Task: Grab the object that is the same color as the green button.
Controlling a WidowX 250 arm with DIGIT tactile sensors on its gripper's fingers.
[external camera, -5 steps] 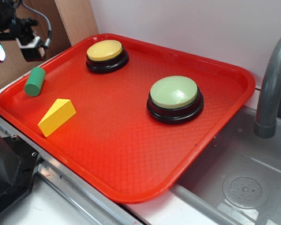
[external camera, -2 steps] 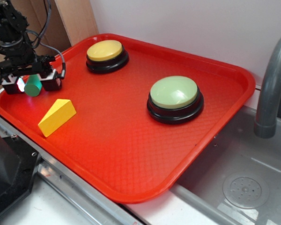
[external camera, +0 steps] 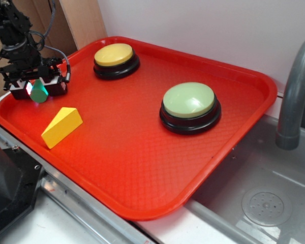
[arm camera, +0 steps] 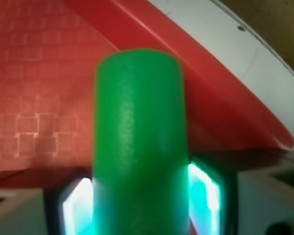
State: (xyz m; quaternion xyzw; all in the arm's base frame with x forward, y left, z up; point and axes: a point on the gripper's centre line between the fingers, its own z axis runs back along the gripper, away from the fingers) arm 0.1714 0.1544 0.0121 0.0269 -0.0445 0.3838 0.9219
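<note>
The small green cylinder (external camera: 39, 93) lies on the red tray (external camera: 142, 152) near its far left rim. My gripper (external camera: 39, 89) is down over it, one finger on each side. In the wrist view the green cylinder (arm camera: 139, 132) fills the middle, and the lit pads (arm camera: 204, 192) press against both its sides, so the gripper (arm camera: 139, 205) is shut on it. The cylinder rests on or just above the tray. The pale-green button (external camera: 189, 100) on its black base sits to the right of the tray's middle, far from the gripper.
A yellow wedge block (external camera: 61, 126) lies just in front of the gripper. A yellow-topped button (external camera: 114, 55) stands at the tray's back. A grey faucet (external camera: 295, 91) and a sink (external camera: 264, 203) are at the right. The tray's raised rim (arm camera: 220, 83) runs close behind the cylinder.
The gripper came down from the upper left onto the green cylinder, and its fingers have closed in against the cylinder's sides. The cylinder has stayed near the same spot.
</note>
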